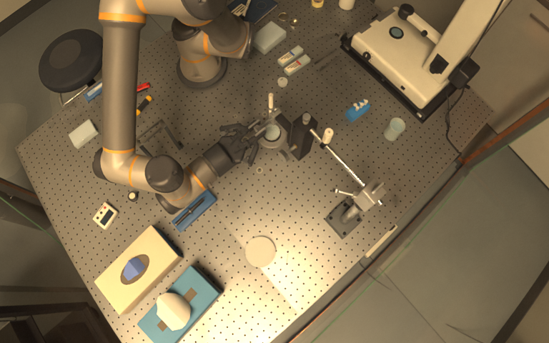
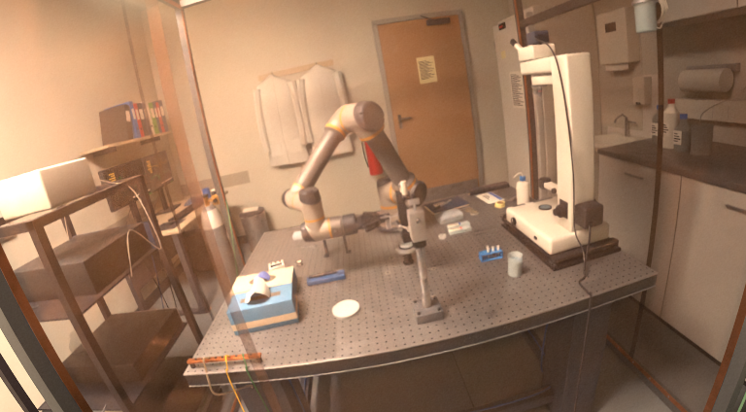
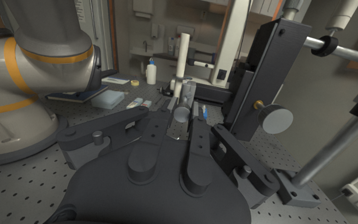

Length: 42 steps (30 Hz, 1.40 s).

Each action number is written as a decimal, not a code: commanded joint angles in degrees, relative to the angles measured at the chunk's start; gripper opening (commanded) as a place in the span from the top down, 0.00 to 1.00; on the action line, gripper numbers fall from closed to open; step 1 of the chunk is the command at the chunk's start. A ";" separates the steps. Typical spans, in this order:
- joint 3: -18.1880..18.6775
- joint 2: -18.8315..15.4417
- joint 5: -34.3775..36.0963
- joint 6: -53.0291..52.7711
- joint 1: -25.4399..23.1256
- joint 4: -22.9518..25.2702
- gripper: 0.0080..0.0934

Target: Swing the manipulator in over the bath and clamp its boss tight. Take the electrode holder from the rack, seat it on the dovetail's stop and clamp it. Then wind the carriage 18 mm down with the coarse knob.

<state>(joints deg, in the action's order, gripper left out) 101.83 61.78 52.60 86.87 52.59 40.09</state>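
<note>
The electrode holder, a white rod on a grey block, sits on the front of the manipulator's dark carriage, above the round bath. The manipulator's horizontal rod runs from the carriage to the clamp boss on the post. A small grey clamp knob sticks out of the holder's block toward me, and a larger grey knob sits on the carriage's side. My gripper reaches in from the left at bath height and is open around the small clamp knob.
The white microscope-like instrument stands at the far right corner. An empty rack frame stands left of my wrist. A blue tube rack, a beaker, a white disc and a tissue box lie around the table.
</note>
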 commanded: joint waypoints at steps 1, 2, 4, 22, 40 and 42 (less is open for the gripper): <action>-0.01 0.04 -0.02 -0.63 -0.01 -0.02 1.00; -0.01 0.04 -0.02 -1.36 -0.01 -0.02 1.00; -0.01 0.04 -0.02 -3.06 -0.01 -0.02 1.00; -0.01 0.04 -0.02 -33.09 -0.01 -0.02 1.00; -0.01 0.04 -0.02 -81.98 -0.01 -0.02 1.00; -0.01 0.04 -0.02 -87.72 -0.01 -0.02 1.00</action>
<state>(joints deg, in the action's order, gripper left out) 101.83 61.79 52.64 -1.20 52.60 40.06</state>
